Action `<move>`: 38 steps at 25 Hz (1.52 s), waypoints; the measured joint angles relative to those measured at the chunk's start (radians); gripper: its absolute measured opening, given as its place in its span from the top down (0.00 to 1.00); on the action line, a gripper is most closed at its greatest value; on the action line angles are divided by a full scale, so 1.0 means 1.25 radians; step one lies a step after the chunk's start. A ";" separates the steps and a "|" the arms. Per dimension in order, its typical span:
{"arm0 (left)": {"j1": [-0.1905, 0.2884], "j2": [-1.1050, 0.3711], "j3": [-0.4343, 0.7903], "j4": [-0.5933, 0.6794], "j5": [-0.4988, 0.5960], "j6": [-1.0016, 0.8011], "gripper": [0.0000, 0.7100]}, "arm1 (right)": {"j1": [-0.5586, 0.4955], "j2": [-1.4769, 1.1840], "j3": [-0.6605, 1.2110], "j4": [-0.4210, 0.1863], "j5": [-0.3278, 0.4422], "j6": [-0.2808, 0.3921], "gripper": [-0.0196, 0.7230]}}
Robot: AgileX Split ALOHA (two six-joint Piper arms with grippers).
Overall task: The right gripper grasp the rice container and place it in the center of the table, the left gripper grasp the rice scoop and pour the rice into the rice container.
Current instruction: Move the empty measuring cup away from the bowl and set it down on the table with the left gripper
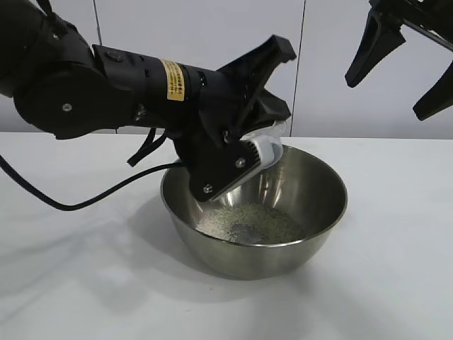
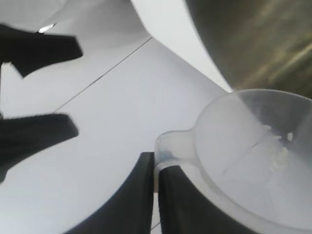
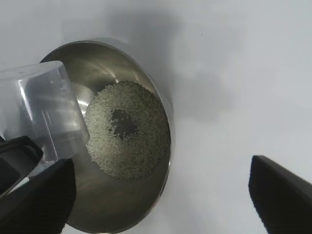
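The rice container point(image 1: 248, 258), a shiny steel bowl, stands in the middle of the table point(image 1: 396, 297) with a pale heap of rice point(image 1: 251, 221) in its bottom. My left gripper point(image 1: 248, 152) is shut on the tab handle of the rice scoop point(image 1: 267, 152), a clear plastic cup tipped steeply over the bowl's far-left rim. In the left wrist view the fingers point(image 2: 141, 195) pinch the tab, and only a few grains cling inside the rice scoop point(image 2: 243, 146). My right gripper point(image 1: 386, 95) hangs open high above the bowl's right side, holding nothing. The right wrist view looks down on the rice point(image 3: 129, 129) and the bowl point(image 3: 126, 204).
The left arm point(image 1: 106, 85) reaches in from the left with a black cable point(image 1: 85, 202) trailing across the table. Bare white tabletop lies in front of and to both sides of the bowl. A pale panelled wall point(image 1: 212, 35) stands behind.
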 joint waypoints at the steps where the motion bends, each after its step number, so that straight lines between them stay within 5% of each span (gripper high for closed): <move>1: -0.005 0.000 0.000 -0.031 -0.034 -0.034 0.98 | 0.000 0.000 0.000 0.000 0.000 0.000 0.08; 14: -0.047 0.000 0.000 -0.567 -0.356 -0.416 0.98 | 0.000 0.000 0.000 -0.002 -0.001 0.000 0.08; 21: -0.046 -0.041 0.000 -0.871 -0.373 -0.647 0.98 | 0.000 0.000 0.000 -0.003 -0.003 0.000 0.08; 26: -0.046 -0.093 0.012 -0.878 -0.389 -0.745 0.98 | 0.000 0.000 0.000 -0.003 -0.004 0.000 0.08; 29: -0.034 -0.112 0.059 -0.791 -0.390 -0.871 0.98 | 0.000 0.000 0.000 -0.003 -0.005 0.000 0.08; 34: 0.031 -0.121 0.165 -0.615 -0.388 -1.123 0.98 | 0.000 0.000 0.000 -0.003 -0.006 0.000 0.08; 38: 0.083 -0.121 0.228 -0.570 -0.384 -1.191 0.98 | 0.000 0.000 0.000 -0.003 -0.006 0.000 0.08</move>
